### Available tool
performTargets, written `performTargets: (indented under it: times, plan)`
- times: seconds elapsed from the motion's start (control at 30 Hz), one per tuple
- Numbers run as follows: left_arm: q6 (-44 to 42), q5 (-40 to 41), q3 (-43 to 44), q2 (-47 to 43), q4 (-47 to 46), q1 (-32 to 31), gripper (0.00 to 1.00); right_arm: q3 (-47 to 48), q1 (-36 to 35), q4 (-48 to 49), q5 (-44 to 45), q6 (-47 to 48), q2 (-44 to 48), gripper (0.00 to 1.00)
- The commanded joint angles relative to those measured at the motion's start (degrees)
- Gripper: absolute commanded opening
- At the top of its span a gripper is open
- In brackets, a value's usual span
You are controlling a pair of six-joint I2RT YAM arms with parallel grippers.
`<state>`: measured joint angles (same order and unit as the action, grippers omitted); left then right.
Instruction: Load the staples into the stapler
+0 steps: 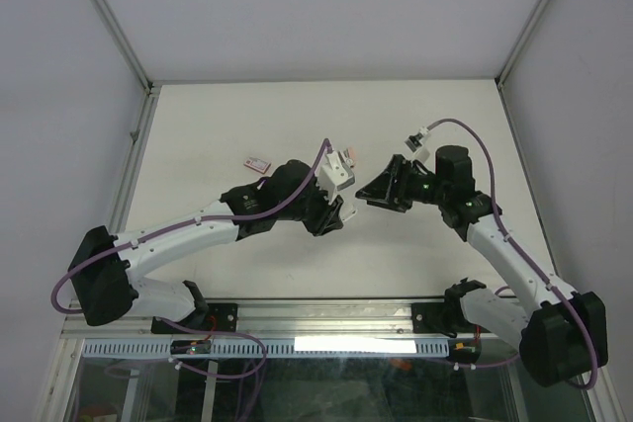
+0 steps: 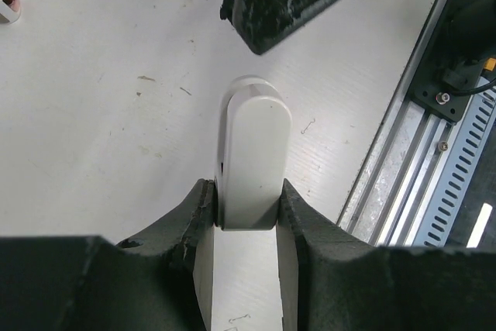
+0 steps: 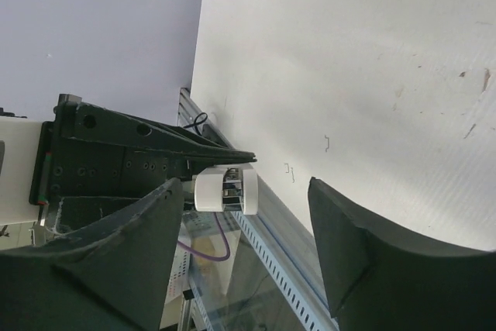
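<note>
The stapler sits between the left gripper's fingers, the right gripper just to its right. The staples lie on the table, behind and to the left.

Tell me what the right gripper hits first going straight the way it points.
Probably the stapler held in the left gripper: it sits straight ahead of the right gripper, whose jaws are open, though depth is unclear.

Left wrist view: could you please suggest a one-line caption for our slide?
The left gripper clamps the small pale stapler by its two sides, white table behind.
</note>
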<state>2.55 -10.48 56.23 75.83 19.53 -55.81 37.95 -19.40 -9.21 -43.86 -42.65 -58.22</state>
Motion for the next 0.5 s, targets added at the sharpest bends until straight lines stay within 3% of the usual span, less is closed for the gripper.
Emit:
performTargets:
  times: [0.0, 0.23, 0.47]
  plan:
    - [-0.31, 0.2, 0.47, -2.83, -2.99, 0.0, 0.0, 0.62, 1.28, -0.25, -0.28, -0.68, 0.66, 0.63]
    - [-0.44, 0.02, 0.17, -3.43, -3.09, 0.0, 0.0, -0.52, 1.21, 3.56, -6.01, -2.7, -0.84, 0.43]
    - [-0.46, -0.19, 0.07, -3.72, -3.39, 0.0, 0.0, -0.4, 0.2, 4.16, -8.44, -2.49, -2.34, 0.34]
